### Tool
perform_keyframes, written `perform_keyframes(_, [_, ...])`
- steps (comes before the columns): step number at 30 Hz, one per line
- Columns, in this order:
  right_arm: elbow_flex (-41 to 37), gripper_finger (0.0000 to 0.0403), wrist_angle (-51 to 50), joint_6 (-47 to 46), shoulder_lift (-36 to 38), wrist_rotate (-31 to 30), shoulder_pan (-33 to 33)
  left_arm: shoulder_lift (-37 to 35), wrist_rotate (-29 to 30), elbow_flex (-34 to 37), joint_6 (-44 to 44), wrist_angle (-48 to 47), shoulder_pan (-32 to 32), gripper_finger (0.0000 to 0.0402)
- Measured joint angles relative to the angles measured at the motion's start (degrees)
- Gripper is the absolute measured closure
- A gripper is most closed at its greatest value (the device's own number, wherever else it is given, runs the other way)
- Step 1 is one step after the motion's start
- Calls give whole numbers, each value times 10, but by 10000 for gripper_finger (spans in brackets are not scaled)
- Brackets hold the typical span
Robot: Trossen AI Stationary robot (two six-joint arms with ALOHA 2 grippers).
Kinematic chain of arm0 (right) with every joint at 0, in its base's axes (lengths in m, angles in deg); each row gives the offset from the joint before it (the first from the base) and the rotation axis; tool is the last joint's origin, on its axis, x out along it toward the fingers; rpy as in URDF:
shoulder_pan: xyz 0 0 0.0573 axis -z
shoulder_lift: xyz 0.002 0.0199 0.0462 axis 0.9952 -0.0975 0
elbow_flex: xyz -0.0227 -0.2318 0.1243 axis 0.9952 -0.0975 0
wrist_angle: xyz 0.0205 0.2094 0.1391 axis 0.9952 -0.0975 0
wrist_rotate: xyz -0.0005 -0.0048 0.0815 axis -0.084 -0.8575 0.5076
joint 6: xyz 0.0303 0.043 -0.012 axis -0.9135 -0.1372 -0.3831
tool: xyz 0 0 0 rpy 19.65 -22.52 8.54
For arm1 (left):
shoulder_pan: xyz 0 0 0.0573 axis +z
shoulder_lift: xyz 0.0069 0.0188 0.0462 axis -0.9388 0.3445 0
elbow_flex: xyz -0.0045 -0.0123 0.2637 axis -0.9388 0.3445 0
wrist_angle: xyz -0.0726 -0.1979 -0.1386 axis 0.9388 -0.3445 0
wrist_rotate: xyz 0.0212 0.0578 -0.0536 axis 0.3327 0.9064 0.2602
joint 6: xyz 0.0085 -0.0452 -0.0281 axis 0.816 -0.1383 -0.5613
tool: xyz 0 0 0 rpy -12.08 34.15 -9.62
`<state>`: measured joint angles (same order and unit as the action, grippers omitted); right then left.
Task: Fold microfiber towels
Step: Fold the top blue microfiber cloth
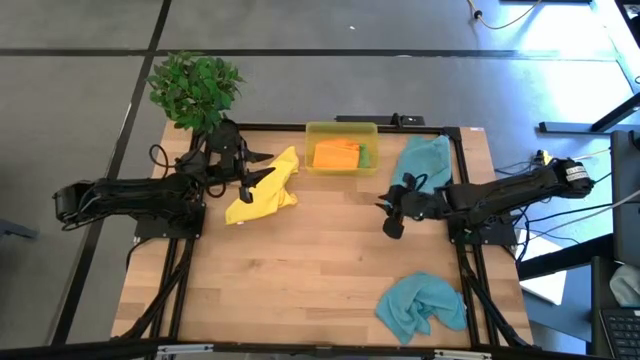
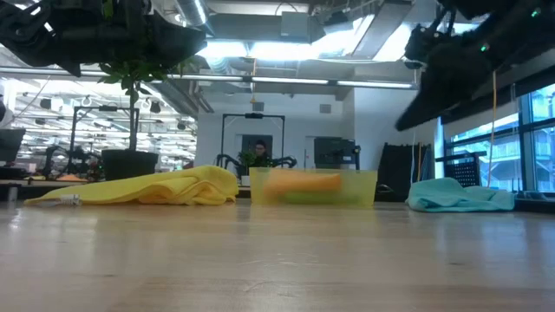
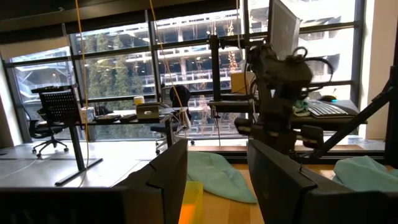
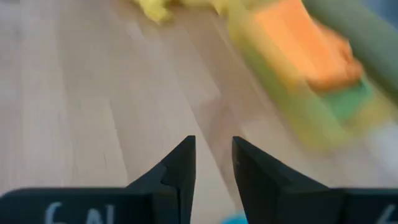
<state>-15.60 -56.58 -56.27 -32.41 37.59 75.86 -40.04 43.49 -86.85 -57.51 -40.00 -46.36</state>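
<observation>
A yellow towel (image 1: 268,190) (image 2: 156,188) lies crumpled at the table's far left. An orange towel (image 1: 336,154) (image 4: 298,43) lies on a green one in the yellow bin (image 1: 342,130) (image 2: 364,186). One teal towel (image 1: 426,160) (image 2: 460,195) lies bunched at the far right. Another teal towel (image 1: 420,305) lies near the front right. My left gripper (image 1: 244,186) (image 3: 217,186) hangs open above the yellow towel's left part, nothing between its fingers. My right gripper (image 1: 389,214) (image 4: 213,163) is slightly open over bare wood, tipped down, between the bin and the far teal towel.
A potted plant (image 1: 195,88) stands at the table's far left corner. Bare wood (image 1: 300,270) spreads across the middle and near left. A black frame (image 1: 470,260) runs along the table's sides. A person (image 2: 258,154) sits in the room far behind.
</observation>
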Motion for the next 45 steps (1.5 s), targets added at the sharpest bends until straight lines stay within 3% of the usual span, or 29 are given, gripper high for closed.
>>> perform_keyframes(4, [28,303,-134,-138,-27,-33,-39,0,0,0,0,0,0,245])
perform_keyframes(9, [27,304,-194,-223,-76,-33,-43,0,0,0,0,0,0,245])
perform_keyframes(19, [27,294,-162,-223,-157,-8,-12,0,0,0,0,0,0,245])
perform_keyframes(27, [27,277,-123,-191,-180,9,8,0,0,0,0,0,0,245])
perform_keyframes(37, [27,188,-63,-150,-183,15,8,0,0,0,0,0,0,245])
perform_keyframes(45, [21,141,-73,-214,-187,-26,17,0,0,0,0,0,0,245])
